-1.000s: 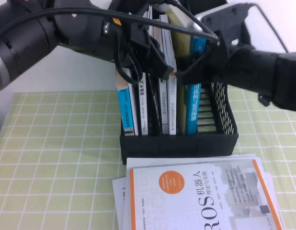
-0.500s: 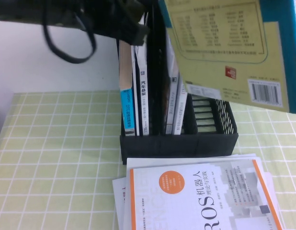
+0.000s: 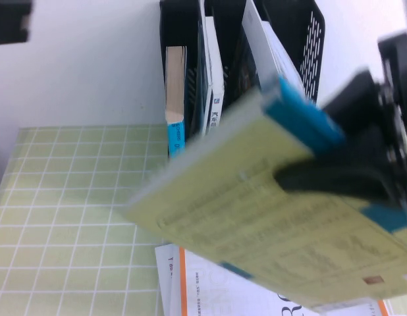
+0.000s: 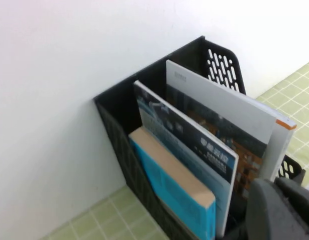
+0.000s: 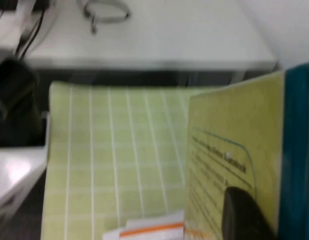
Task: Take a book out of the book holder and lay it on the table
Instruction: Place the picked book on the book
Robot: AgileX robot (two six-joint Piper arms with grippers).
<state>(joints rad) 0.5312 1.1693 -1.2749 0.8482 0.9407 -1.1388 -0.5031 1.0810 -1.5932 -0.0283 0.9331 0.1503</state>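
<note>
Half a second earlier the book [image 3: 256, 217] hung high at the upper right of the high view with its back cover facing the camera; now it has swung lower and tipped toward flat, spreading across the middle and right of that view above the white-and-orange book [image 3: 210, 289] lying on the tabletop [image 3: 65, 217]. It is fully clear of the book holder [image 3: 302, 39] and not yet resting on anything, as far as can be judged. The right end effector [image 3: 335, 181] pinches the book near its blue spine, one dark finger [image 3: 322, 179] laid across the yellow cover, the other presumably beneath; gripping at the spine lets the cover side turn downward for laying flat. The right wrist view shows the same finger pressed on the cover, with the green checked cloth beyond. Motion blur smears the book's printing, and its lower right corner runs out of the high view, so how close it sits to the stack below cannot be told. The book holder stands behind against the wall with the smaller blue-spined book [image 4: 169, 190] and two thin upright volumes inside; its lower part is hidden by the carried book. The left end effector [image 4: 279, 210] shows only as a dark edge at the corner of the left wrist view, close to the holder's front, and its fingers are pressed together.
</note>
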